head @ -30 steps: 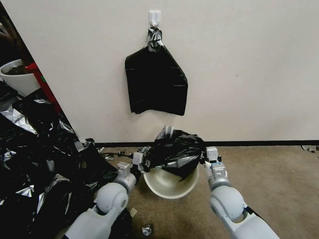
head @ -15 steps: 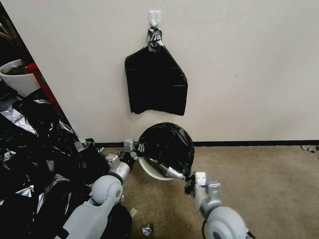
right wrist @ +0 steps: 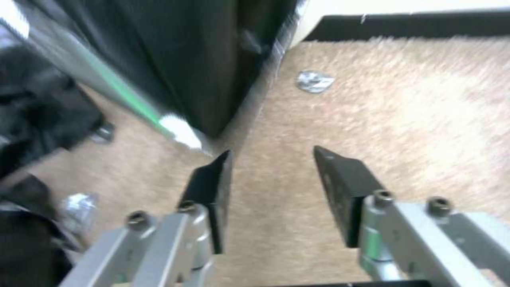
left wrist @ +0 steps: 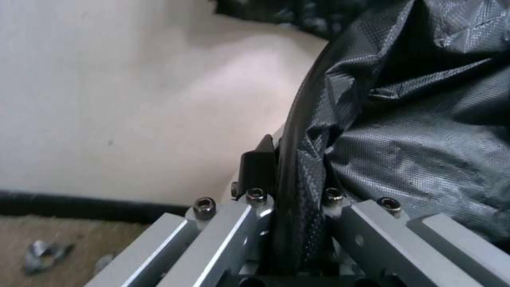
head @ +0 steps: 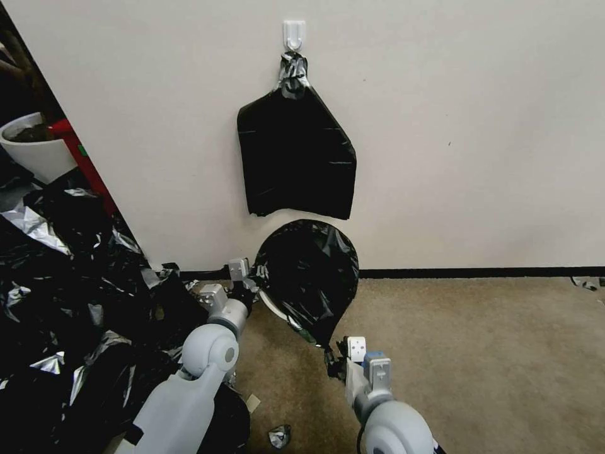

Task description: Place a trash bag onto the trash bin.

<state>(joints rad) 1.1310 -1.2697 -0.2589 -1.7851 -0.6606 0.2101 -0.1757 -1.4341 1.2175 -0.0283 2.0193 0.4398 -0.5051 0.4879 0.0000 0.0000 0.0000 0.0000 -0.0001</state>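
1. The trash bag (head: 309, 277) now covers the whole mouth of the tilted trash bin (head: 272, 304) by the far wall; a second ago it was bunched
2. Left gripper (head: 249, 282) clamps bag film and rim at left
3. Right gripper (head: 339, 359), fingers apart and empty, has withdrawn nearer; bag tail hangs just beside

Left arm stretched forward, left gripper (head: 251, 282) clamped, apparently on film at a rim, fingers (left wrist: 259, 169) pinched close; right arm drawn back low, right gripper (right wrist: 273, 175) with jaws spread apart, holding nothing.
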